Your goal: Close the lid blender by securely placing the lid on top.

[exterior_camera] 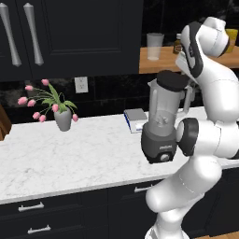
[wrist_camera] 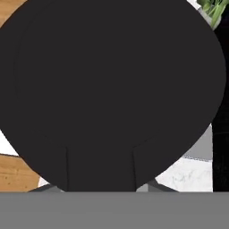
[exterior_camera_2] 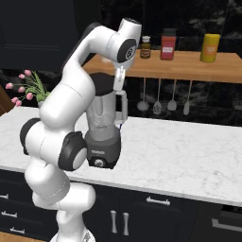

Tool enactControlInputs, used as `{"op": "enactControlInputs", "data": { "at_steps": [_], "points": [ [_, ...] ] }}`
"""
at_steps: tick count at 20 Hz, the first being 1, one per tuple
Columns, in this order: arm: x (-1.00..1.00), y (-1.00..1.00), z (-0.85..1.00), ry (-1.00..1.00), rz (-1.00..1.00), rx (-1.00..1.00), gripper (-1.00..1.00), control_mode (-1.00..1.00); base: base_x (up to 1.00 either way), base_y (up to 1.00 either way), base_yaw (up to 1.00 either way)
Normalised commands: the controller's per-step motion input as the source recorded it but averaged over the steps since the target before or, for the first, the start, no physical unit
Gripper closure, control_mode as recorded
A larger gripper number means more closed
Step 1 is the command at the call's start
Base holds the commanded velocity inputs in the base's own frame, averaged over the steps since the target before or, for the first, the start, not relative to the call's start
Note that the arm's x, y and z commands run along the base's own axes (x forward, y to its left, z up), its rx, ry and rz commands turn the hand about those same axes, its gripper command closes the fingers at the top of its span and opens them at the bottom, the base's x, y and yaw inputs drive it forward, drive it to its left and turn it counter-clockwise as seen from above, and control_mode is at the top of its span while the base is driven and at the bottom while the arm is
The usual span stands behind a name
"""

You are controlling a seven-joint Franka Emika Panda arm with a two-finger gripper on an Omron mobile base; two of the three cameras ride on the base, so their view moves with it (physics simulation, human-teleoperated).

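Note:
The blender stands on the white marble counter, a dark grey base with a front knob under a tall translucent grey jar. The black lid rests on the jar's rim, slightly tilted. From the right base view the lid is partly behind my arm, above the jar. In the hand view the lid looms very close, its tab running down between the fingers of my gripper. The gripper looks shut on the tab; the fingertips themselves are hidden.
A vase of pink tulips stands to the left, and a white box lies behind the blender. A wooden shelf above carries a clear tumbler and spice jars. Utensils hang under it.

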Motion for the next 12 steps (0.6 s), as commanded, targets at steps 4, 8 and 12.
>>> {"op": "enactControlInputs", "data": {
  "at_steps": [4, 8, 12],
  "points": [
    [0.32, 0.00, 0.09, 0.00, -0.07, 0.00, 1.00, -1.00, 0.00, 0.00, 0.00],
    [0.21, 0.00, 0.08, 0.01, -0.04, 0.00, 1.00, -1.00, 0.00, 0.00, 0.00],
    [0.13, 0.01, 0.18, 0.00, -0.04, 0.00, 1.00, -1.00, 0.00, 0.00, 0.00]
  ]
}}
